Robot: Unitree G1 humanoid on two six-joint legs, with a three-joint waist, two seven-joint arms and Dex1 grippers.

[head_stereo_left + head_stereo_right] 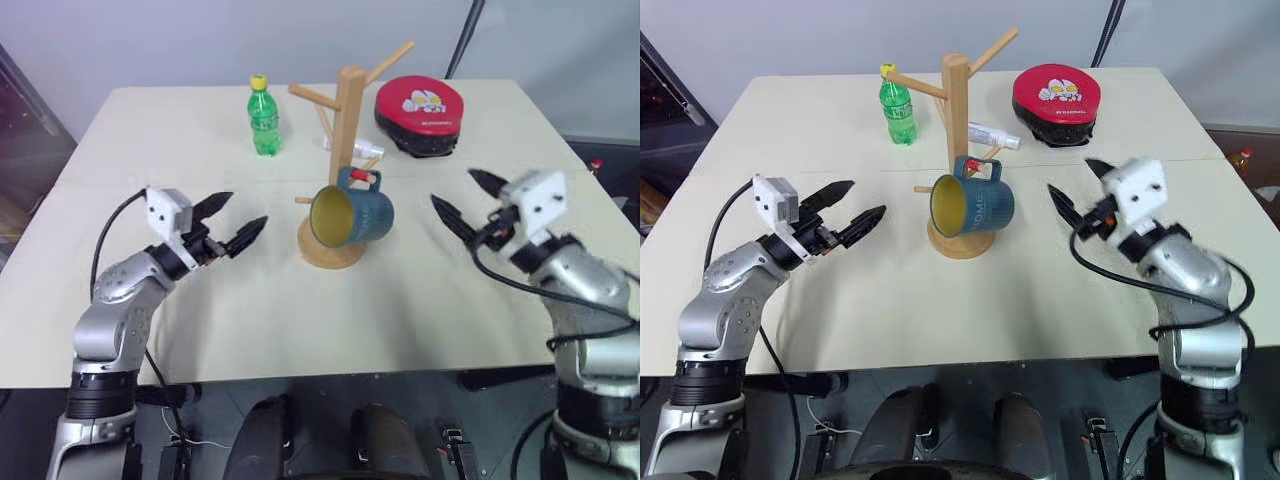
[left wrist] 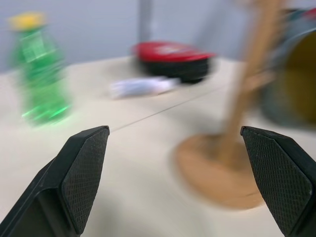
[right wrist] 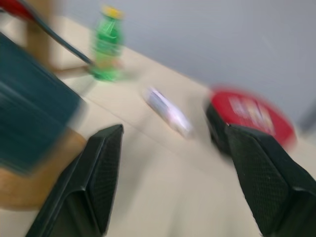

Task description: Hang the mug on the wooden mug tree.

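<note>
The dark teal mug (image 1: 360, 216) with a yellow inside hangs on its side from a low peg of the wooden mug tree (image 1: 350, 110), handle uppermost and mouth turned toward me. The tree's round base (image 1: 330, 252) rests on the table's middle. My left gripper (image 1: 241, 214) is open to the left of the mug, pointing at it and clear of it. My right gripper (image 1: 453, 190) is open to the right of the mug, also apart from it. Nothing sits between the fingers of either one.
A green bottle (image 1: 264, 120) stands behind and left of the tree. A white tube (image 1: 368, 150) lies just behind the post, and a red round case (image 1: 420, 115) sits at the back right. The table's front edge (image 1: 330, 375) runs close below both arms.
</note>
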